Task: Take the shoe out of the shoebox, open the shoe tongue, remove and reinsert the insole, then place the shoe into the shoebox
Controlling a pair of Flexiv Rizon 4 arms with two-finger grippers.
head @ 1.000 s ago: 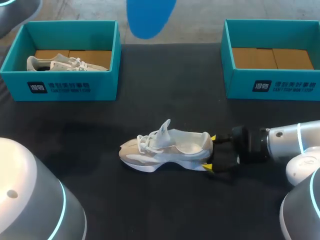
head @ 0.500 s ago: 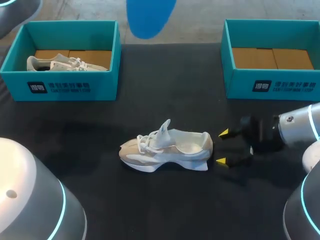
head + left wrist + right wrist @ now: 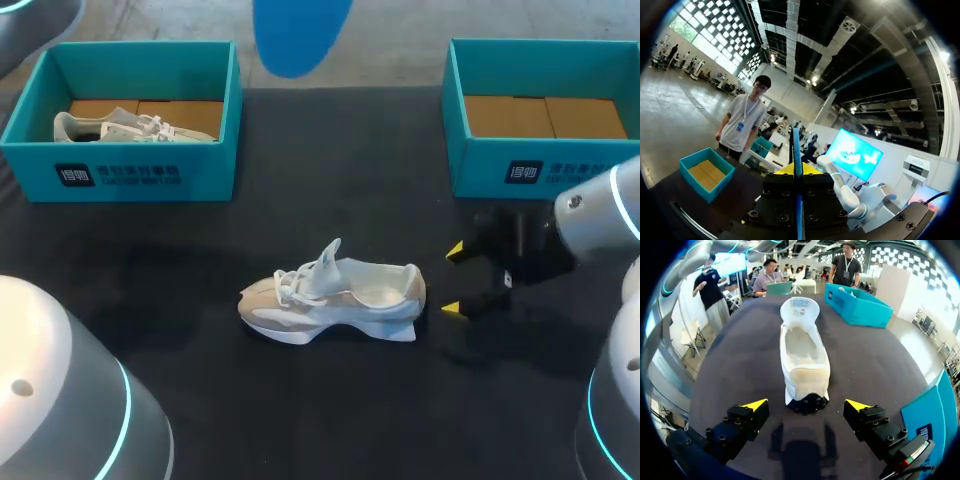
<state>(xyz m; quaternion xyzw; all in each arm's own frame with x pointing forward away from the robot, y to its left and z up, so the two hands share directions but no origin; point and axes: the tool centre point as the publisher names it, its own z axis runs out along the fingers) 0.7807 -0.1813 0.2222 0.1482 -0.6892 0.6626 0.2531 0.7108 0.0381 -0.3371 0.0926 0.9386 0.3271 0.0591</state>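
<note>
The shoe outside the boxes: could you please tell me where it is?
In the head view, the shoe lies near the middle of the table, its heel facing the open right gripper, which stands apart from it.

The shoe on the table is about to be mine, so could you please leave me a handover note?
Grippers: left gripper shut on the blue insole, held above the table; right gripper open behind the shoe's heel, not touching.
Things: shoe upright mid-table, tongue raised.
Done: shoe out, tongue open, insole removed.
Left: reinsert insole, put shoe into the shoebox.
</note>
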